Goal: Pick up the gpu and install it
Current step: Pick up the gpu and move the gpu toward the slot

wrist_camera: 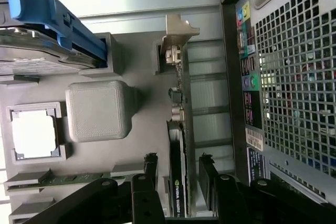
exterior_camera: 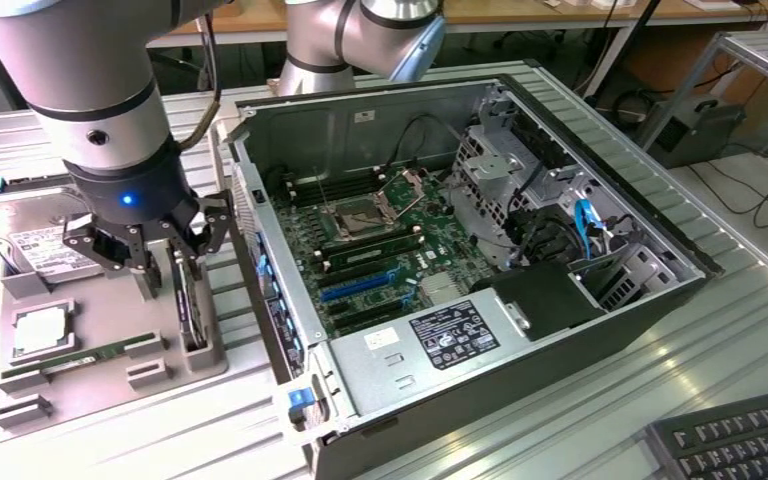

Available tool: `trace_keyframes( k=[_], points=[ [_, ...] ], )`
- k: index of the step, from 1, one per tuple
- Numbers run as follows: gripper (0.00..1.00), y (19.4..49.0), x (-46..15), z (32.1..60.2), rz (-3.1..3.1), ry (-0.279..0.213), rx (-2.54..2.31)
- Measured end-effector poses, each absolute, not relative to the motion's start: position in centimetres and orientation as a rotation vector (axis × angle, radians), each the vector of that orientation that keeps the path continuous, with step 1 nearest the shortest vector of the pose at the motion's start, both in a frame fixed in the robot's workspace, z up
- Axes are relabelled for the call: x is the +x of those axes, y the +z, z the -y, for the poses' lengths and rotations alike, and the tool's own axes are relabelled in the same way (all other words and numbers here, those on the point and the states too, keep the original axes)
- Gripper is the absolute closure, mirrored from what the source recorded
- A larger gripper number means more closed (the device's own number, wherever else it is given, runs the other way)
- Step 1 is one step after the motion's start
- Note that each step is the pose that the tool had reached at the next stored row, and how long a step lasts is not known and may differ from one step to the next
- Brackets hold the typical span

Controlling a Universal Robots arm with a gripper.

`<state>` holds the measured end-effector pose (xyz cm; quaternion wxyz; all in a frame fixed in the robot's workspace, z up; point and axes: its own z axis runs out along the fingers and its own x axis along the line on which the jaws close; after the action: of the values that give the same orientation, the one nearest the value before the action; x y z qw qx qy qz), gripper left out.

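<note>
My arm points straight down over the grey holder tray (exterior_camera: 91, 375). My gripper (exterior_camera: 169, 276) stands released, straddling the gpu (wrist_camera: 177, 140), which sits on edge in the tray beside the computer case (exterior_camera: 491, 340).

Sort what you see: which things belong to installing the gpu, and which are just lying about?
Job in hand: gpu, standing on edge in the tray; open jaws, one each side of it; computer case.
Lying about: hard drive; processor chip; memory stick; keyboard.
</note>
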<state>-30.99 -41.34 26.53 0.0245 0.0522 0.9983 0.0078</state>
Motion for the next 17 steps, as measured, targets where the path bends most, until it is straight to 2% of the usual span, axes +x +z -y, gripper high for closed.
trace_keyframes(
  k=[17],
  points=[
    [0.55, 24.5, -31.0, 41.4, -3.088, 0.086, 0.187]
  ],
)
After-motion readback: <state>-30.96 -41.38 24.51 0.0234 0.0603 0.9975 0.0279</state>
